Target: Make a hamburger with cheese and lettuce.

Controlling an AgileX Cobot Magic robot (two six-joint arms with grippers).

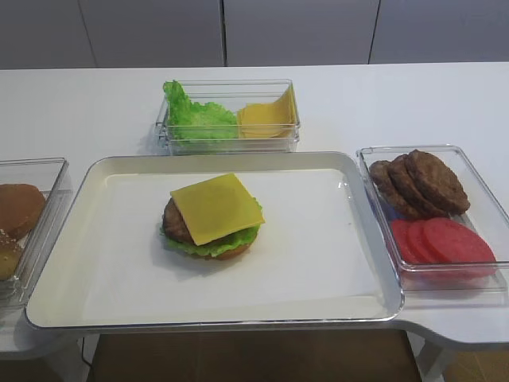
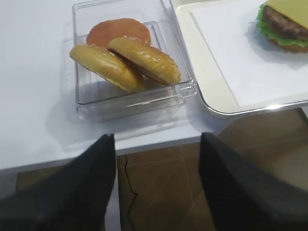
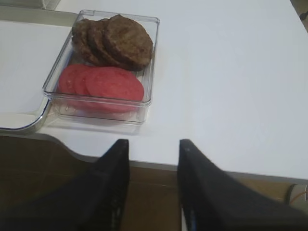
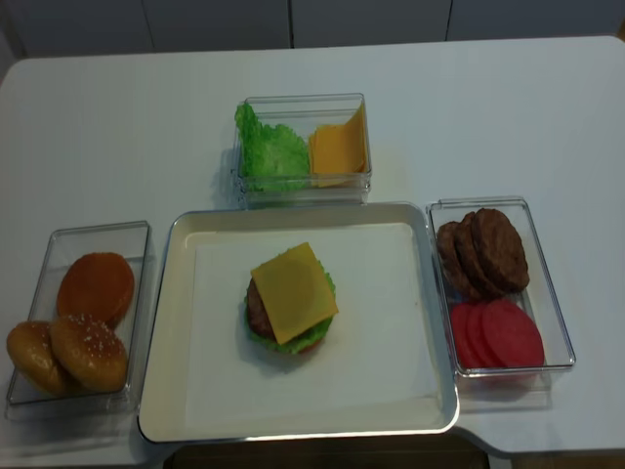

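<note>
Hamburger mid-tray, cheese lying on top, lettuce frilling out underneath, no readable writing anywhere, left gripper and right gripper both parted, empty, off the tabletop's near edge.

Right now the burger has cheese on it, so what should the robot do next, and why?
Probably reach the left gripper to a sesame bun top in the clear box: the hamburger shows bun base, lettuce, patty and cheese, but no top, and the open jaws hang empty nearby.

It looked like a robot test lab rather than a kitchen: a plain white table before blank grey panels, with clear ingredient bins just beyond the right gripper.
</note>
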